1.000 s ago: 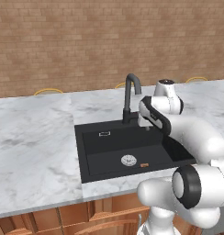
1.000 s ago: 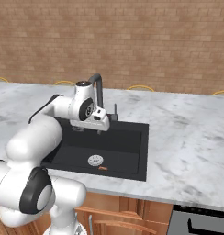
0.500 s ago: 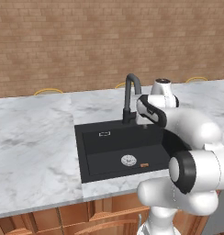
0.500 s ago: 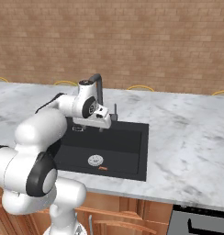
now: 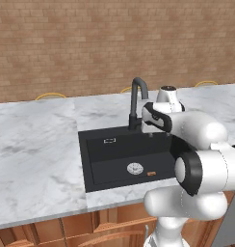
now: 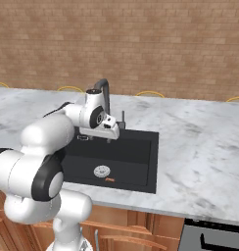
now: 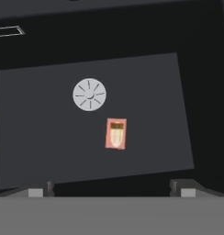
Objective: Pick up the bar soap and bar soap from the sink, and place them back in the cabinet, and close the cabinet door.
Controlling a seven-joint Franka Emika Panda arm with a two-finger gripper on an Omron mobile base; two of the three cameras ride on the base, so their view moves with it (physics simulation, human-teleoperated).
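Overhead, the white arm reaches across a black sink [image 5: 93, 161] sunk into the white marble counter [image 5: 32, 159], with a brick wall [image 5: 114, 43] rising at the far side. From left to right in the left base view come the open stretch of marble, then the basin, then the dark gooseneck faucet [image 5: 137, 99] at the basin's far rim, and just right of that the gripper [image 5: 158, 135] hanging above the far right part of the sink. On the basin floor lies the round silver drain [image 5: 135, 168], and close to its right, toward the near wall, a small orange-pink bar soap [image 5: 151, 172]. The right base view shows the same soap [image 6: 109, 180] as a thin sliver just beside the drain, on its near right. Looking down from the hand, the soap [image 7: 116, 133] appears as a salmon-pink rectangle with a paler oval patch on top, lying flat on the dark floor near the drain disc and apart from it. Both fingertips [image 7: 39, 189] sit wide apart at the lower corners of that view, nothing between them, so the claw is spread open and holds nothing, well above the bar.
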